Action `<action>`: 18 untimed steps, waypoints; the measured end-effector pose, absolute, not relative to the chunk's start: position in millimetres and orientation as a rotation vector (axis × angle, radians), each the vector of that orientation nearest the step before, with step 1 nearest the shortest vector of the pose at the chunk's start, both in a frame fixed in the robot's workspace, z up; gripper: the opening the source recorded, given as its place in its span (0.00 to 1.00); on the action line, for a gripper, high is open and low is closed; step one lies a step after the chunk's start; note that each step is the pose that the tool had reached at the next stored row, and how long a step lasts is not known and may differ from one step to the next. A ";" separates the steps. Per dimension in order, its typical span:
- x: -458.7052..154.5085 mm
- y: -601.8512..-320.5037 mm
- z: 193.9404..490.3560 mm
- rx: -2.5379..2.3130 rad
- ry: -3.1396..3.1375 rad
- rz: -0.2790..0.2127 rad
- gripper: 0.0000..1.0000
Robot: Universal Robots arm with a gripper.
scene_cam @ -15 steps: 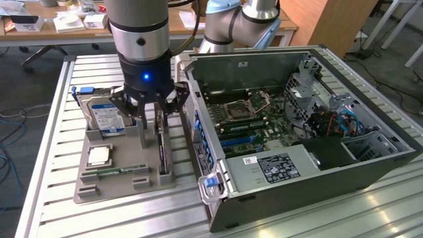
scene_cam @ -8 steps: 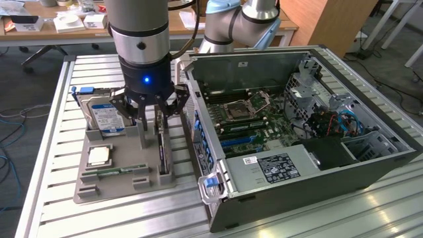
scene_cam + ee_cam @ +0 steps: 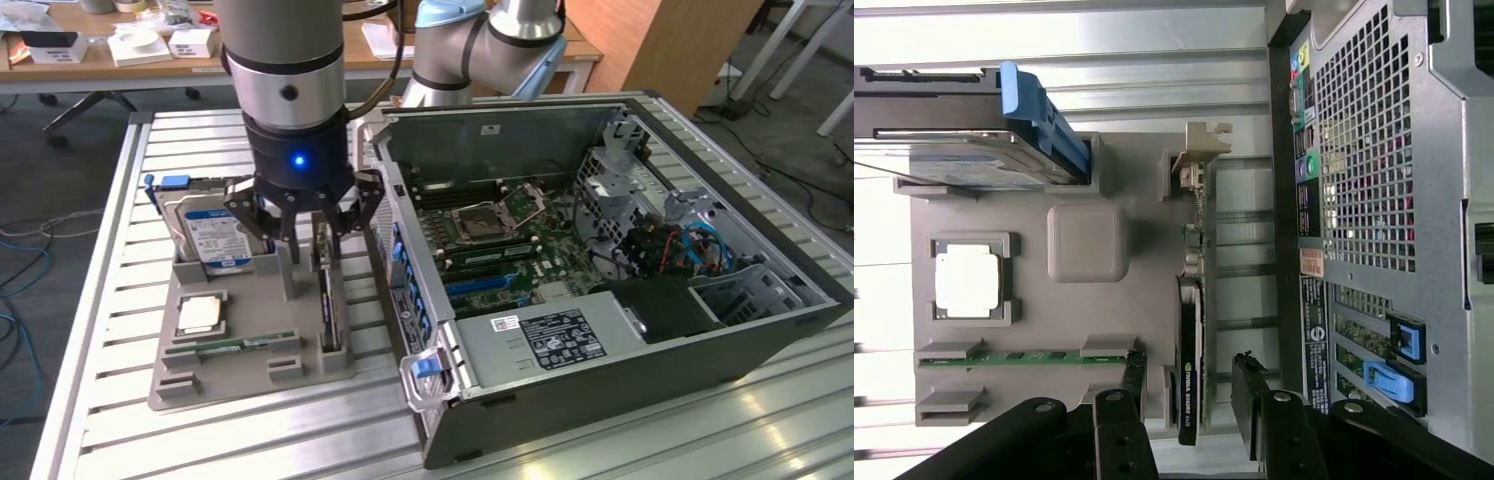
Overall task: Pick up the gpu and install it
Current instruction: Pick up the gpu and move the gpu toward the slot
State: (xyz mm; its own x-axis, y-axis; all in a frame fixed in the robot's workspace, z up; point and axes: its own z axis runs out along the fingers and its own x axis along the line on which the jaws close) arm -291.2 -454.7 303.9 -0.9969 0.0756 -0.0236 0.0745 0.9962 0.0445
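The gpu [image 3: 327, 298] stands on its long edge in a slot of the grey holder tray [image 3: 254, 372], on the side nearest the computer case. In the wrist view the gpu [image 3: 1189, 330] appears edge-on, a thin black and green card with its silver end bracket [image 3: 1200, 152] at the far end. My gripper [image 3: 304, 218] hangs directly above the card. Seen from the wrist, the gripper [image 3: 1190, 368] is open, one finger [image 3: 1132, 390] on each side of the card's near end with a gap on both sides. Nothing is held.
The tray also carries a hard drive [image 3: 214, 238] with a blue label, a CPU [image 3: 200, 315] and a RAM stick [image 3: 248, 343]. The open computer case [image 3: 601, 280] lies close on the exterior view's right, its motherboard [image 3: 501, 240] exposed. Everything rests on a slatted metal table [image 3: 107, 330].
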 end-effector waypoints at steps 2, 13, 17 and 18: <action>-289.3 -454.7 303.9 0.117 3.113 0.068 0.47; -287.8 -454.7 302.4 0.117 3.113 0.068 0.47; -287.8 -454.8 298.2 0.117 3.114 0.068 0.47; -287.8 -454.8 297.0 0.117 3.114 0.068 0.47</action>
State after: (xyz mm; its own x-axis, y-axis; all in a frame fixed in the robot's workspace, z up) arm -287.8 -454.8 297.0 -0.9969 0.0755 -0.0234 0.0744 0.9962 0.0444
